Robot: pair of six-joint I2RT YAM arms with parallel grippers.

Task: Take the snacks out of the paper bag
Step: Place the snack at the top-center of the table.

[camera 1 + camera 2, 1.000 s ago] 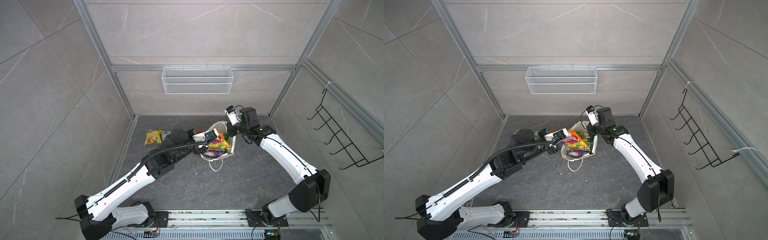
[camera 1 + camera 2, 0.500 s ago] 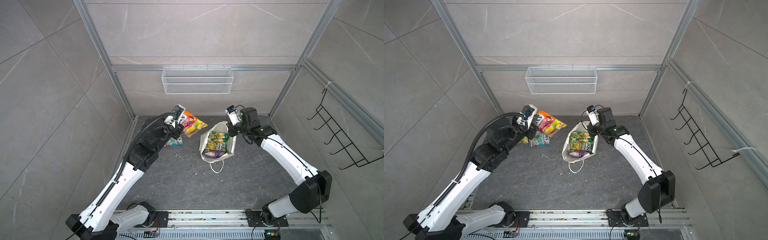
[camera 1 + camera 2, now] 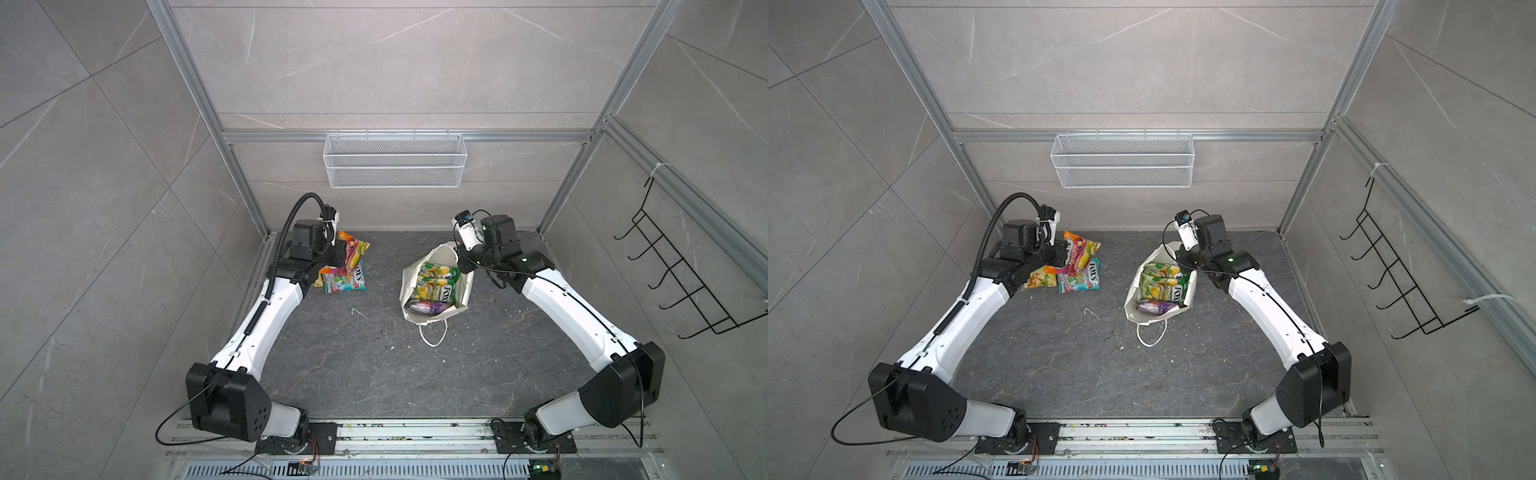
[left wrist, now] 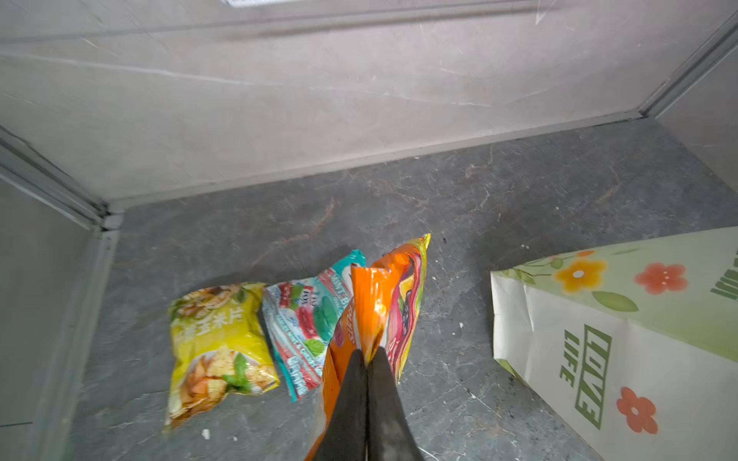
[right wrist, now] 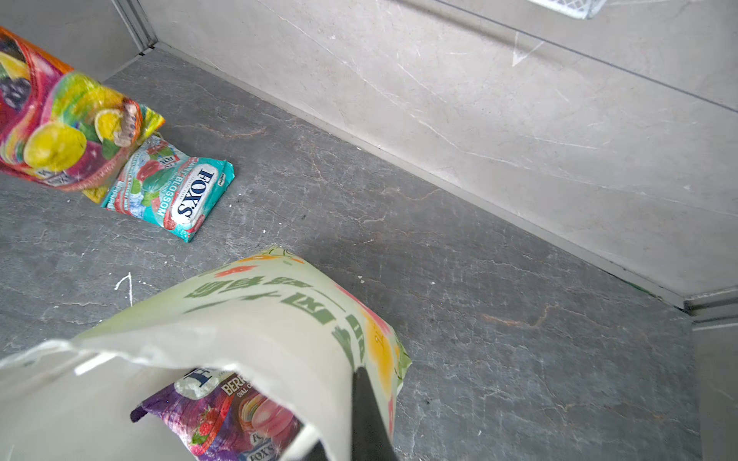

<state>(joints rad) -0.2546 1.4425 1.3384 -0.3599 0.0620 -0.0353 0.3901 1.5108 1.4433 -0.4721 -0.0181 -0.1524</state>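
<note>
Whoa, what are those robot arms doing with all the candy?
They're emptying a paper bag of snacks. The right gripper pinches the bag's edge, holding it open. The left gripper is shut on an orange packet, holding it above a yellow packet and a teal-red packet that lie on the floor. Green-yellow packets and a purple packet are inside the bag.

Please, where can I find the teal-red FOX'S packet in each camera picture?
In a top view: teal-red packet lies on the floor, left of the paper bag.
In a top view: the same spot, left of the bag.
Left wrist: between yellow packet and orange packet.
Right wrist: on the floor past the bag.
Shared landmark: the paper bag.
</note>
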